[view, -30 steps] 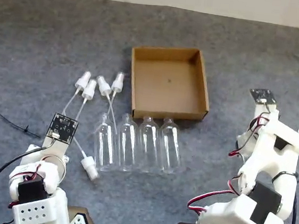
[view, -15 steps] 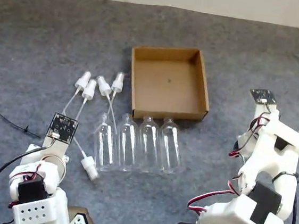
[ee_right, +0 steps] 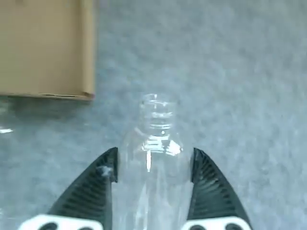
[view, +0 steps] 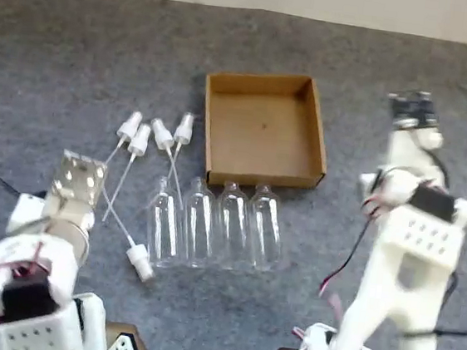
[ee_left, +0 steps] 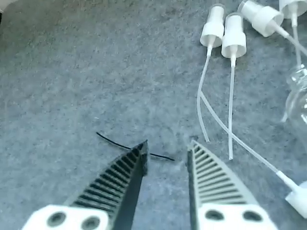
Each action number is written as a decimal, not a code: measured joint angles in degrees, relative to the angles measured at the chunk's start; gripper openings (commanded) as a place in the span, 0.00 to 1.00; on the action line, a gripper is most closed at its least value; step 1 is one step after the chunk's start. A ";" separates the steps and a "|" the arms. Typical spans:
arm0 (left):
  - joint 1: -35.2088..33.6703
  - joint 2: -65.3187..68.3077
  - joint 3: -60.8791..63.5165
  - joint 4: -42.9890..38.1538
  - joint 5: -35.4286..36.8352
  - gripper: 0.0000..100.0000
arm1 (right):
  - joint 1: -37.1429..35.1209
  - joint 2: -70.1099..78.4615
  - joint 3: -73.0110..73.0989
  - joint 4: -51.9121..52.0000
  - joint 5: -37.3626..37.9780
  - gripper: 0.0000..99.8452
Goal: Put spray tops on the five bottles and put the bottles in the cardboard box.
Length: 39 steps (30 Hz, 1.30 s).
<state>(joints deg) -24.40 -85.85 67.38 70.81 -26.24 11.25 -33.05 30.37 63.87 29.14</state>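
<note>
On your grey-carpeted desk (view: 71,49), the cardboard box (view: 263,128) sits open near the centre. Four clear bottles (view: 199,222) lie side by side at 6 o'clock of the box, touching one another, necks toward it and uncapped. Four spray tops (view: 139,138) lie at 10 o'clock of that row, and a fifth top (view: 139,261) lies at 7 o'clock.

Your right jaws stand a little apart, one on each side of a fifth bottle (ee_right: 154,143) near a box corner. They press on it.

Your left jaws are partly open and hold nothing. They hang over bare carpet, with a black cable tie (ee_left: 110,140) just past their tips.
</note>
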 measured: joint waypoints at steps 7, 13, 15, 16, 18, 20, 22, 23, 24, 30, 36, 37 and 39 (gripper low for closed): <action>6.42 37.71 -28.75 13.36 0.00 0.12 | -6.51 -16.00 13.36 0.26 -0.44 0.02; 21.01 54.15 -32.62 20.04 -19.16 0.12 | -6.42 -17.85 16.88 0.26 2.11 0.02; 24.79 56.09 -30.07 20.84 -27.43 0.14 | -6.33 -17.85 16.88 0.26 2.20 0.02; 25.93 56.53 -28.13 20.84 -31.12 0.16 | -6.24 -17.85 16.88 0.26 2.20 0.02; 27.60 56.62 -24.44 19.34 -36.92 0.17 | -6.24 -17.85 16.88 0.26 2.20 0.02; 29.01 56.79 -20.48 15.82 -40.35 0.17 | -6.07 -17.93 16.88 0.26 2.20 0.02; 29.71 56.79 -16.88 12.40 -43.25 0.17 | -6.07 -17.93 16.88 0.26 2.20 0.02; 29.54 56.79 -15.12 10.29 -44.57 0.17 | -6.07 -17.93 16.88 0.26 2.20 0.02; 29.36 56.79 -13.45 8.62 -45.45 0.18 | -6.07 -17.93 16.88 0.88 2.20 0.02; 29.71 56.26 -7.47 -1.58 -47.38 0.18 | -6.07 -17.93 16.88 4.84 2.20 0.02; 29.71 56.35 -5.27 -7.74 -47.56 0.17 | -6.07 -17.93 16.88 5.27 2.20 0.02; 29.71 56.35 -5.19 -8.00 -47.56 0.17 | -6.07 -17.93 16.88 5.27 2.20 0.02; 29.71 56.35 -4.66 -8.09 -47.56 0.17 | -6.07 -17.93 16.88 5.27 2.20 0.02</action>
<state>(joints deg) 5.32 -29.49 62.73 62.73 -73.80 5.19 -50.99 47.25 69.14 31.34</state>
